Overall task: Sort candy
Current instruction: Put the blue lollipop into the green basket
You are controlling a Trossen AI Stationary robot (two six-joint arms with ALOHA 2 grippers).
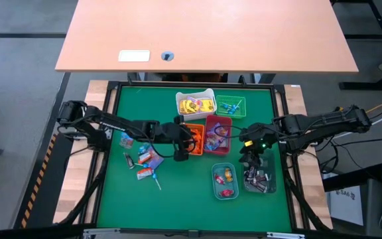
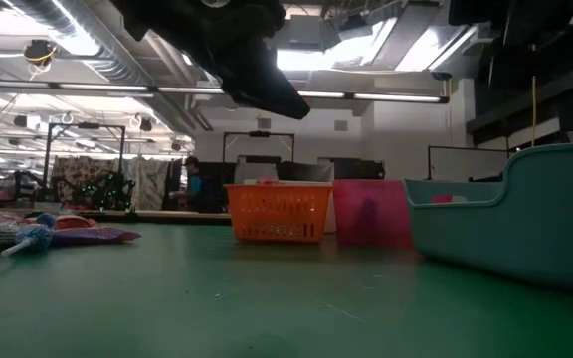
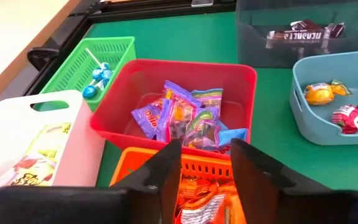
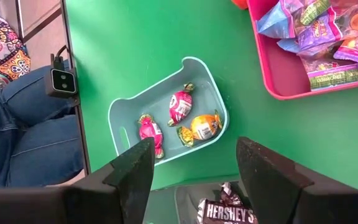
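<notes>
My left gripper [image 3: 205, 149] hangs open just above the orange bin [image 3: 135, 163], which holds orange-wrapped candy [image 3: 201, 208]; nothing sits between its fingers. In the high view it [image 1: 190, 141] is over that bin [image 1: 196, 147]. My right gripper [image 4: 194, 149] is open and empty near the light blue bin [image 4: 120, 112], where three candies [image 4: 180, 106] lie. Loose candy [image 1: 144, 162] rests on the green mat to the left of the bins.
The red bin [image 3: 166, 71] holds purple packets, the green bin [image 3: 73, 68] blue lollipops, the white bin [image 3: 17, 124] yellow candy, and the clear bin [image 3: 253, 43] dark bars. A person's knees [image 4: 30, 124] are beyond the table's near edge. Bare mat lies at the front left [image 1: 178, 199].
</notes>
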